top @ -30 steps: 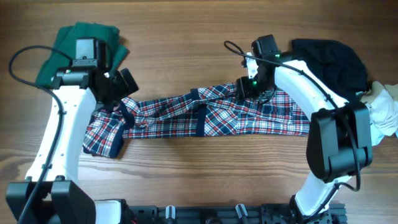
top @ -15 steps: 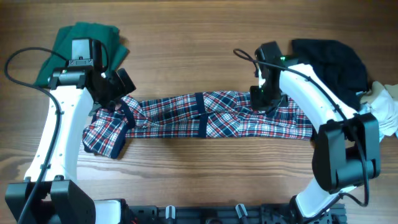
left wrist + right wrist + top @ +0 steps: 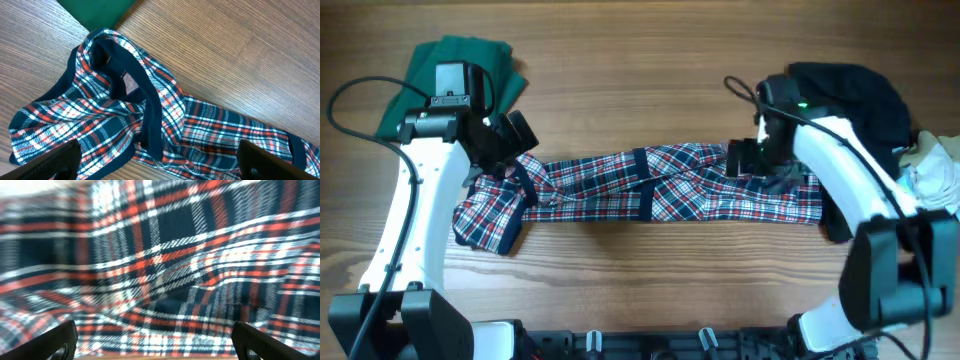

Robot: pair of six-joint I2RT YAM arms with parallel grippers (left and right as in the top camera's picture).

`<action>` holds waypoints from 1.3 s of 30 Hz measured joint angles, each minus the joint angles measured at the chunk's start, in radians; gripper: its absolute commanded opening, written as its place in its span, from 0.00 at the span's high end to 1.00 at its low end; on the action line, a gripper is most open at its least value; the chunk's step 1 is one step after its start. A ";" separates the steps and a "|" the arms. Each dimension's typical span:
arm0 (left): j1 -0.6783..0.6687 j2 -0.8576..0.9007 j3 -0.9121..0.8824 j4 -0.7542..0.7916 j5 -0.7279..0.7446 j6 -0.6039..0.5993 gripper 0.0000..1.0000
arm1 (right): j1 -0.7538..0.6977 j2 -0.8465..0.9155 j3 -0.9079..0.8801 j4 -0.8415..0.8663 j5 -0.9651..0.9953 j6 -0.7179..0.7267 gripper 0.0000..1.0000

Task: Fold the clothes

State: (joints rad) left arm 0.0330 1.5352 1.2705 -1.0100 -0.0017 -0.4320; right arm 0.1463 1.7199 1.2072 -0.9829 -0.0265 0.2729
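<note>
- The plaid garment (image 3: 650, 190) lay stretched across the middle of the surface (image 3: 620, 60). Soft, light and limp, it would likely sag, so the navy-trimmed ends looked like the best holds.
- The left tool (image 3: 160, 162) hung spread over its left end and the right tool (image 3: 745, 160) spread over its right, neither pinching anything.
- Count: one plaid; one dark green garment (image 3: 415, 75) at the far-left corner; one black garment (image 3: 855, 95) far-right; one pale garment (image 3: 935, 170) at the right edge.

I see open wood on the table (image 3: 620, 80) top-centre & along the front strip under the plaid garment (image 3: 620, 190) (it spans mid-table L to R). In the way: dark green garment (image 3: 415, 70) far-L, black garment (image 3: 860, 95) + pale garment (image 3: 940, 180) on R, left arm (image 3: 410, 220) & right arm (image 3: 855, 175) over the plaid's ends.
</note>
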 measured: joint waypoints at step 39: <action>0.000 0.000 0.000 -0.003 0.000 0.000 0.00 | -0.382 -0.024 -0.298 0.270 -0.063 0.008 0.33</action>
State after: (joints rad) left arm 0.0330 1.5352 1.2701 -1.0130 -0.0017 -0.4320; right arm -0.2356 1.6962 0.9089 -0.7124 -0.0895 0.2813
